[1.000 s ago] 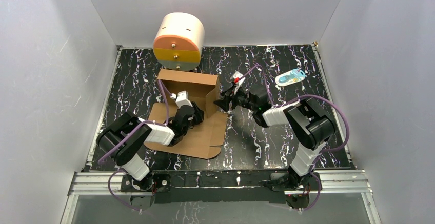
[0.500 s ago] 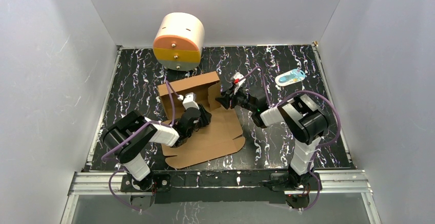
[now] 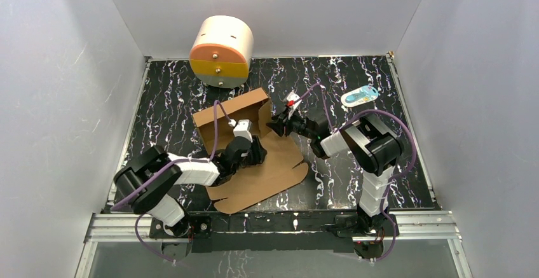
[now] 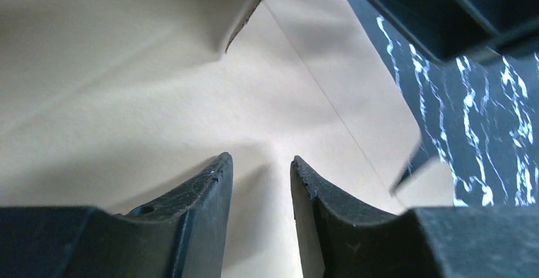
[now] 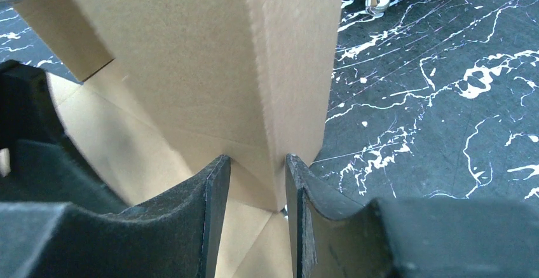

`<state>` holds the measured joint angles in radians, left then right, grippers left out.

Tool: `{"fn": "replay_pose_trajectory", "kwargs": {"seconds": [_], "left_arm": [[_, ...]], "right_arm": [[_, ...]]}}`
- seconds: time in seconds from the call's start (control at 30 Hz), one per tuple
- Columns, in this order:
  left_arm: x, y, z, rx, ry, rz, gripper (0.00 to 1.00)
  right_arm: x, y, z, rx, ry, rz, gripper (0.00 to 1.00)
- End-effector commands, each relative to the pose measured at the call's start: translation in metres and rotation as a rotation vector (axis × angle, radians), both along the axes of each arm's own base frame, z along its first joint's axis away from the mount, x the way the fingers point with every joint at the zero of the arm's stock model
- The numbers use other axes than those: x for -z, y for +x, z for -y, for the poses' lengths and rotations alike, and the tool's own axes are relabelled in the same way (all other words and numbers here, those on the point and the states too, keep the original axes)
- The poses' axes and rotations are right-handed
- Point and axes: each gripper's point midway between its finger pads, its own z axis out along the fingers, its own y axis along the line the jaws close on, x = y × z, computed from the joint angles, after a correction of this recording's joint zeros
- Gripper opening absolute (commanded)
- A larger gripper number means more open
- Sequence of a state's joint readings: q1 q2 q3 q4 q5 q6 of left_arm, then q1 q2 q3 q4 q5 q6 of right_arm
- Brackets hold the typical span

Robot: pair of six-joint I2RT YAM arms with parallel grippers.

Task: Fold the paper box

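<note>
**A:** What is hidden or hard to make out?

**B:** From above, the fingertips of the left gripper (image 4: 260,160) sit under its own wrist. Those of the right gripper (image 5: 257,160) merge with the dark surface behind the cardboard. A small blue-and-white object (image 3: 360,95) at the far right is too small to identify. Each wrist view shows only a cropped patch of cardboard.

**A:** Where is the box?

**B:** The plain brown corrugated paper box (image 3: 267,173) lies left of centre on the black worktop (image 3: 330,170) with white marble veins, and it is turned at an angle. Its far wall and right end wall stand upright and meet in a corner. A broad flap with rounded corners lies flat towards the arms.

**A:** What is in it?

**B:** Only the left gripper shows inside, low over the flat inner panel beside the raised walls. Its jaws are parted with nothing between them. I cannot tell whether they touch the panel.

**A:** And the right gripper?

**B:** Its jaws straddle the upright corner of the end wall, one on each side. I cannot tell whether they pinch the cardboard or only bracket it.

**A:** What else is around?

**B:** A round cream drum (image 3: 221,49) stands at the far edge, near the box's far wall. It has an orange drawer above a yellow one. Both drawers are closed, so their contents are hidden. The left arm lies across the near left part of the flat flap and covers some of it.
</note>
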<state>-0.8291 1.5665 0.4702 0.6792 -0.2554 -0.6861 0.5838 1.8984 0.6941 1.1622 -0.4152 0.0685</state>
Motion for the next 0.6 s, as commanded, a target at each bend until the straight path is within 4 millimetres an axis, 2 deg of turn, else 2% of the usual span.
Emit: {"fn": "replay_pose_trajectory", "kwargs": {"seconds": [0.0,0.17,0.33,0.4,0.57], "left_arm": [[-0.017,-0.026,0.003,0.121,0.038,-0.022,0.39],[-0.053,-0.038,0.008,0.204,0.035,-0.031,0.44],[-0.1,-0.04,0.006,0.258,0.067,0.005,0.48],[-0.128,-0.034,0.003,0.243,0.086,0.039,0.48],[-0.189,-0.009,-0.02,0.149,0.143,0.115,0.48]], "right_arm": [[-0.022,0.009,-0.01,-0.026,0.028,0.095,0.46],[-0.023,0.008,-0.012,-0.048,0.03,0.102,0.46],[-0.023,0.008,-0.014,-0.069,0.03,0.113,0.46],[-0.023,0.009,-0.015,-0.079,0.03,0.118,0.46],[-0.026,0.011,-0.017,-0.097,0.027,0.133,0.46]]}}
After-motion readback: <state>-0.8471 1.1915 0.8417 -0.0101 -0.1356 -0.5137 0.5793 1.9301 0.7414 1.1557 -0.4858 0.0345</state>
